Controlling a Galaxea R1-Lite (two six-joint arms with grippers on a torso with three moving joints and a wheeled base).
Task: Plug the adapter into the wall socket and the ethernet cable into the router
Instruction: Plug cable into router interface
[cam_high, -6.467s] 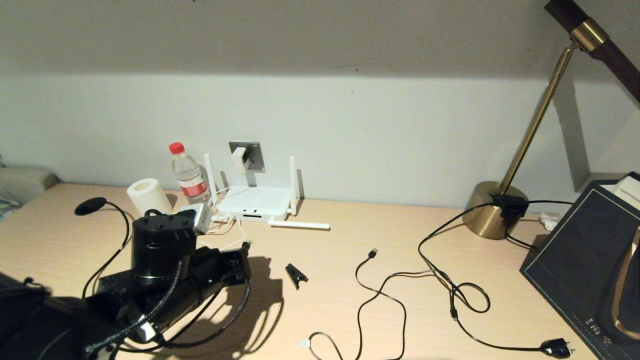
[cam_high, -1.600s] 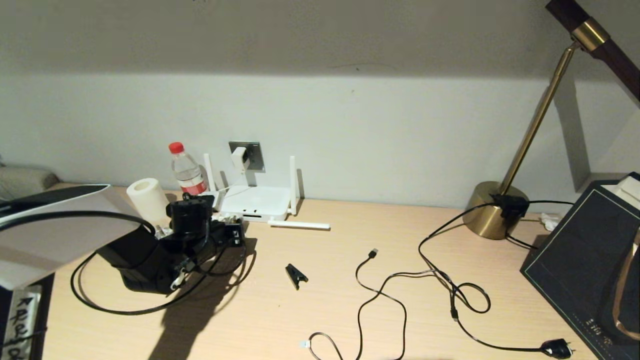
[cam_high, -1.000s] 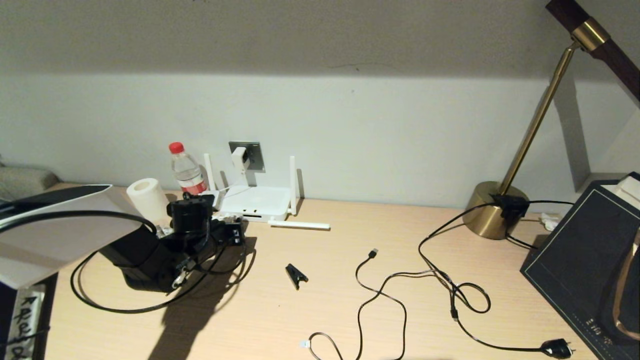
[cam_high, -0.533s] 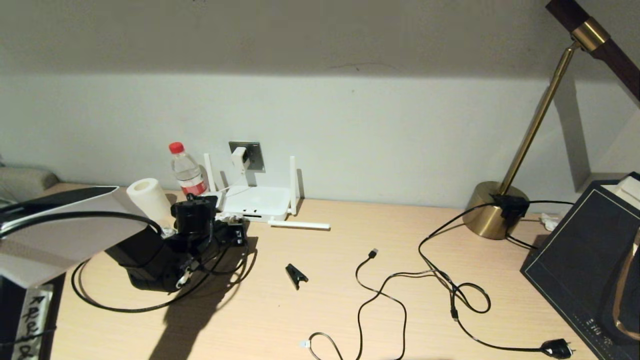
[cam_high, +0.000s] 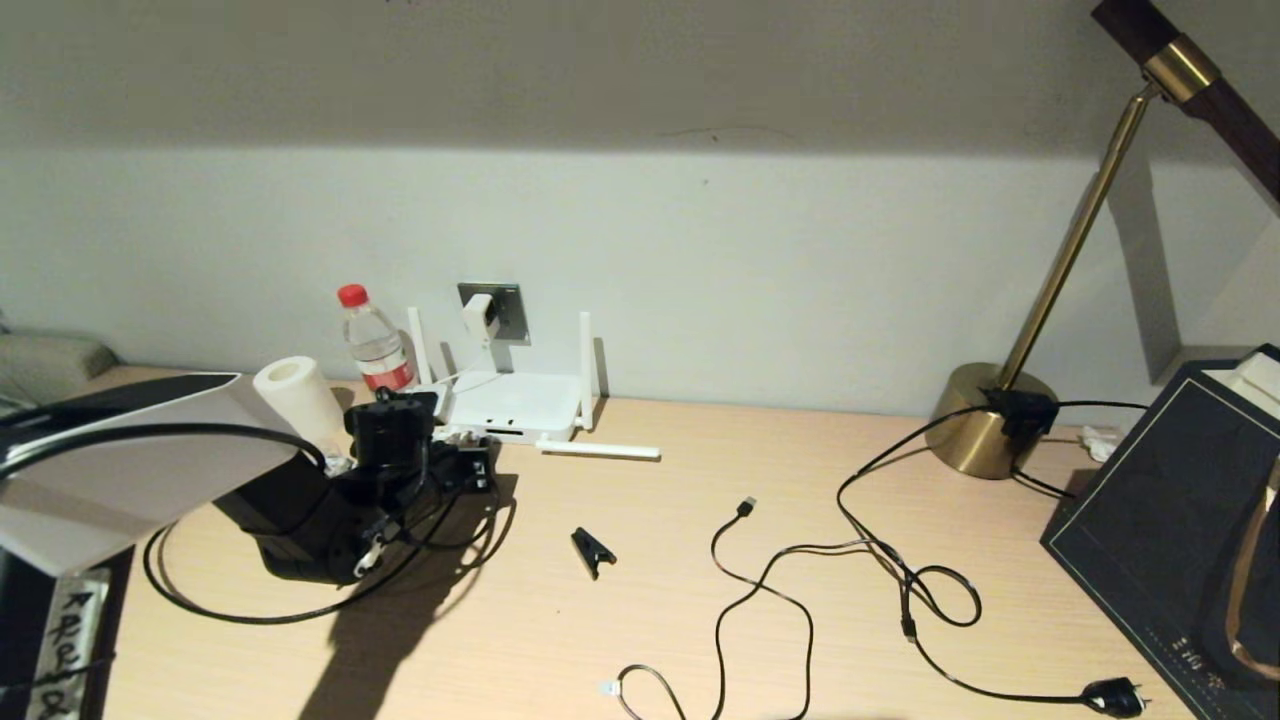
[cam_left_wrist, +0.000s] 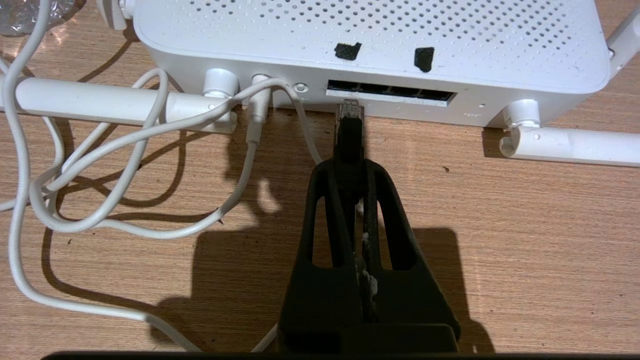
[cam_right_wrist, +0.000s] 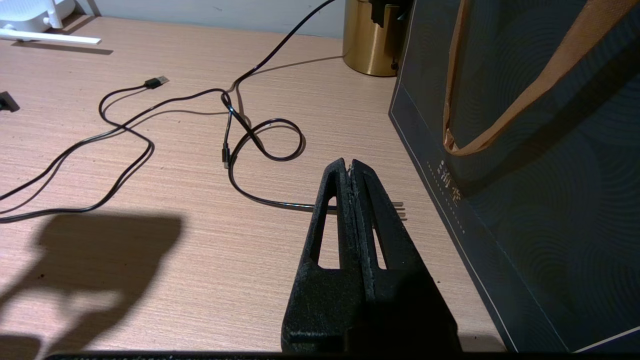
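Observation:
The white router (cam_high: 508, 400) lies against the wall below the dark grey wall socket (cam_high: 510, 312). The white adapter (cam_high: 478, 315) sits in that socket, and its thin white cord (cam_left_wrist: 125, 150) runs to the router's front edge. My left gripper (cam_left_wrist: 350, 167) is shut on the ethernet cable (cam_left_wrist: 350, 137). The cable's clear connector (cam_left_wrist: 351, 107) touches the left end of the router's port row (cam_left_wrist: 390, 93), just at its lower lip. In the head view the left gripper (cam_high: 478, 470) is right in front of the router. My right gripper (cam_right_wrist: 348, 165) is shut and empty, well above the desk at the right.
A water bottle (cam_high: 375, 345) and a paper roll (cam_high: 293, 395) stand left of the router, and one antenna (cam_high: 600, 450) lies flat. A black clip (cam_high: 592, 550), a thin USB cable (cam_high: 745, 590) and a cord with a chunky plug (cam_high: 1110, 695) lie mid-desk. The brass lamp base (cam_high: 990, 420) and a dark bag (cam_high: 1170, 520) are at the right.
My left arm has come down and forward to the router with the cable, then crept a little closer to the ports in the last second. Nothing else has moved.

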